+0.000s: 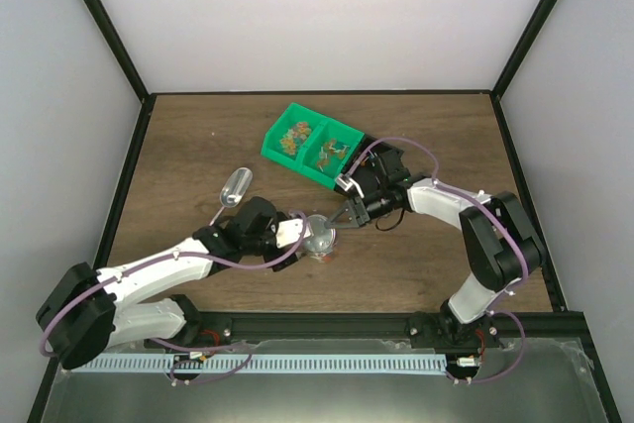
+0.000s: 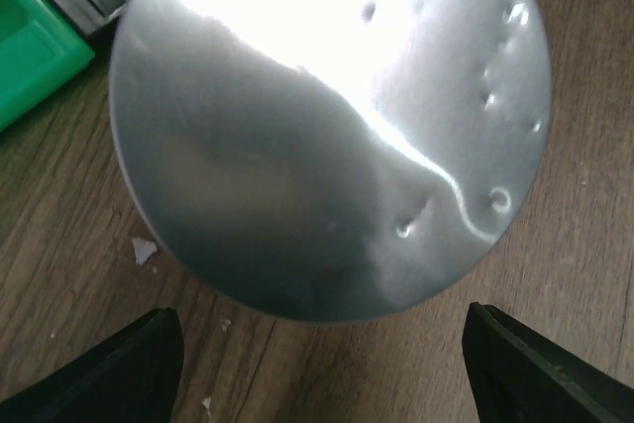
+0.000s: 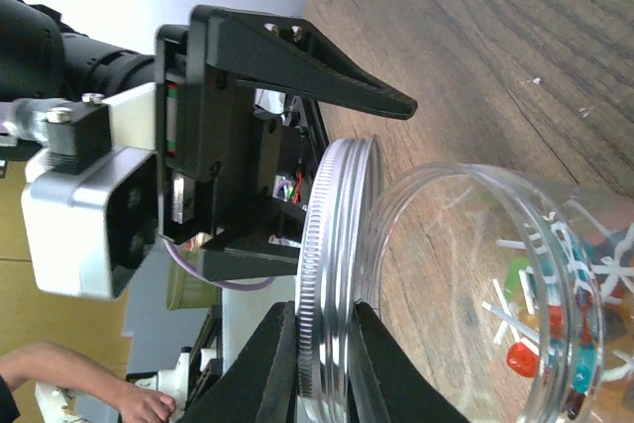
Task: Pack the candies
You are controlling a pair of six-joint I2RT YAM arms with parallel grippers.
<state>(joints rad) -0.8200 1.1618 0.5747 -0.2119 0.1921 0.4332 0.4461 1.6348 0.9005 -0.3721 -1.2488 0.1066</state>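
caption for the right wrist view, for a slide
Right claw pinches the lid by its rim beside the jar of candies.

We are looking down on a wooden worktop (image 1: 426, 255), our left end effector (image 1: 300, 233) and right end effector (image 1: 344, 215) flanking a silvery lid (image 1: 320, 233) beside a clear jar (image 1: 322, 250). Candies (image 1: 295, 136) are sitting in a green bin (image 1: 287, 161) beyond.

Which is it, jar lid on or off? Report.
Off. The right gripper pinches the lid by its edge, just clear of the open jar.

Green bin (image 1: 292, 165), silver lid (image 2: 327, 126), clear cup (image 3: 475, 245) w/ red, blue, maybe green candies (image 3: 522, 357), brown wood-grain table (image 1: 198, 146).
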